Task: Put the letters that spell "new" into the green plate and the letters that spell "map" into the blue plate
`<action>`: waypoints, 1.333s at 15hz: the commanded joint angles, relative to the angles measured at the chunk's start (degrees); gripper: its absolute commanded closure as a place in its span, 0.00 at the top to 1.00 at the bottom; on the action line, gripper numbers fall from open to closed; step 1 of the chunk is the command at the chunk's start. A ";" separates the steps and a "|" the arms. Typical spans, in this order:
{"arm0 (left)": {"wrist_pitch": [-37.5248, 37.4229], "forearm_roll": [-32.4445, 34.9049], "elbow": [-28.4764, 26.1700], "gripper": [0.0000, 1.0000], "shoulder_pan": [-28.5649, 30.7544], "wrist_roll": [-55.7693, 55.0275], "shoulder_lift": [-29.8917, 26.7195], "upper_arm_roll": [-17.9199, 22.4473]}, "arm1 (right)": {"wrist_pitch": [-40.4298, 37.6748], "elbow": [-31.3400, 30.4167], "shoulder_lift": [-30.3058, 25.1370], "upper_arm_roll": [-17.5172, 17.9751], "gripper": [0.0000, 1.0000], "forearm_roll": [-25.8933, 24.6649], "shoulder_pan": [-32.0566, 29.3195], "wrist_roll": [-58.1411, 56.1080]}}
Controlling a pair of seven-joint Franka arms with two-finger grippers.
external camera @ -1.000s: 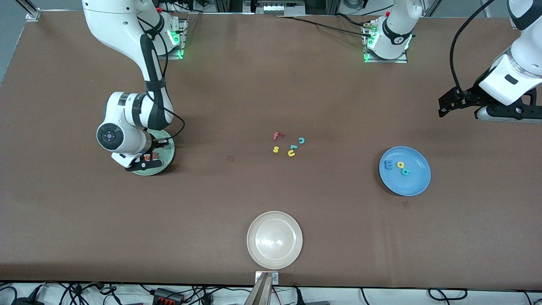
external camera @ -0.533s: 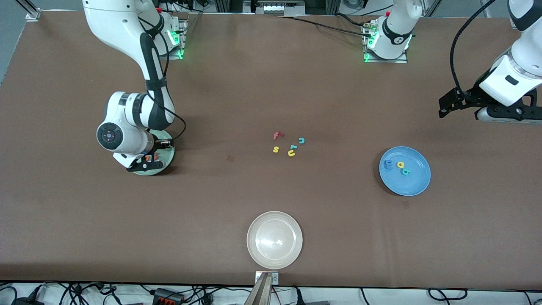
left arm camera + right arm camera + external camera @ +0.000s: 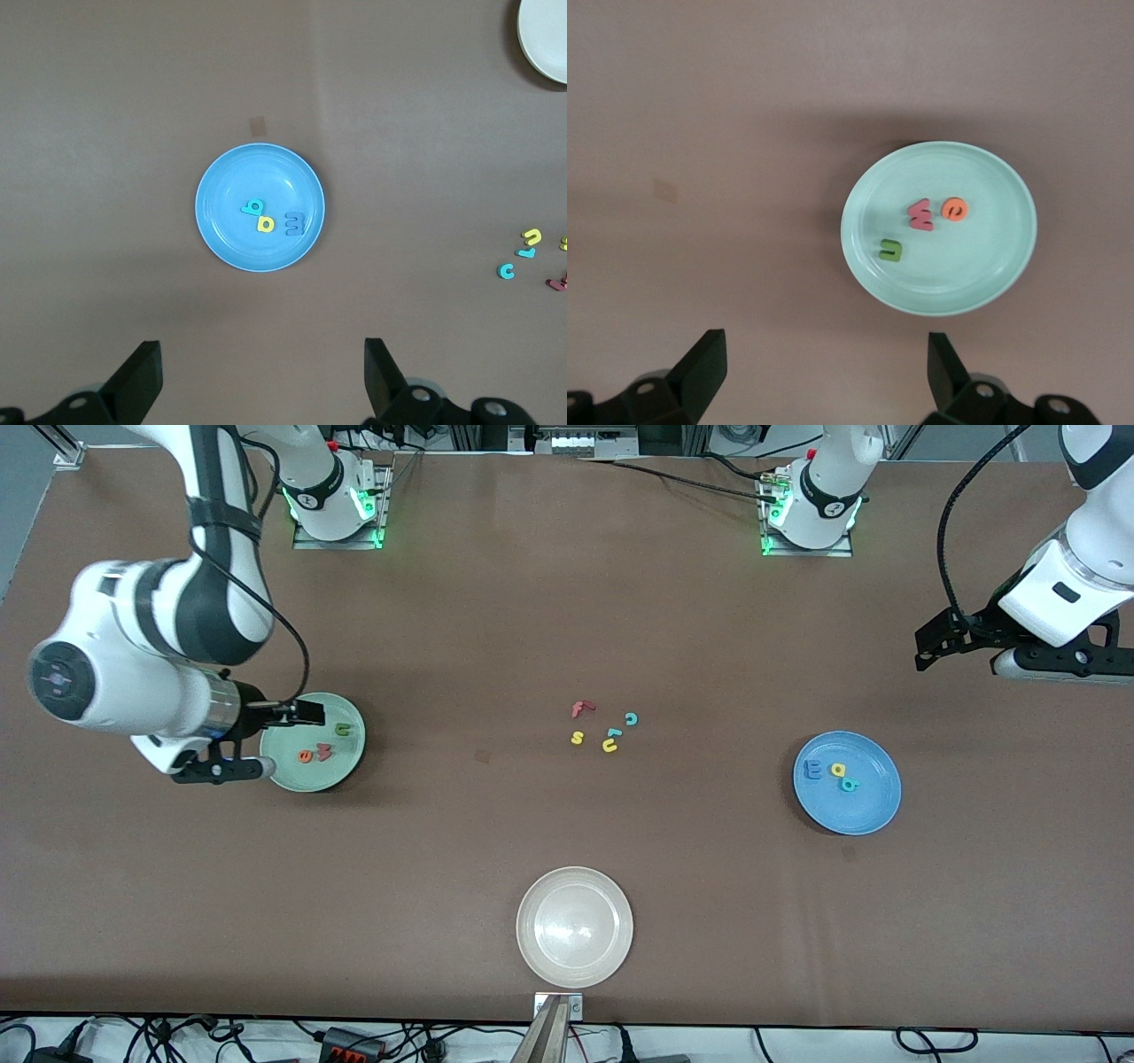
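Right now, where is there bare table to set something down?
Bare stretches lie between the green plate and the loose letter cluster, between that cluster and the blue plate, and between the cluster and the beige-white plate. Both colored plates hold three letters.

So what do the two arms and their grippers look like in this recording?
Both arms have glossy white shells with dark grey joint bands; a black cable runs along each. The bases sit on metal plates lit green. The right gripper and the left gripper are black, with two angular matte fingers on a pale body. The right arm's round joint cap bears a small lit mark.
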 commanded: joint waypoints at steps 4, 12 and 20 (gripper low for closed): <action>-2.61 0.06 4.88 1.00 0.91 0.73 -1.00 -0.57 | -7.53 9.36 -0.93 -3.59 1.00 0.73 0.46 5.45; -6.32 -1.52 13.42 1.00 1.18 -3.22 -1.17 -0.65 | -11.47 16.64 -11.66 16.08 1.00 -14.08 -19.82 11.52; -5.00 -1.26 13.15 1.00 0.48 -3.31 1.55 -1.62 | -11.57 22.37 -15.63 38.25 1.00 -18.86 -45.50 4.05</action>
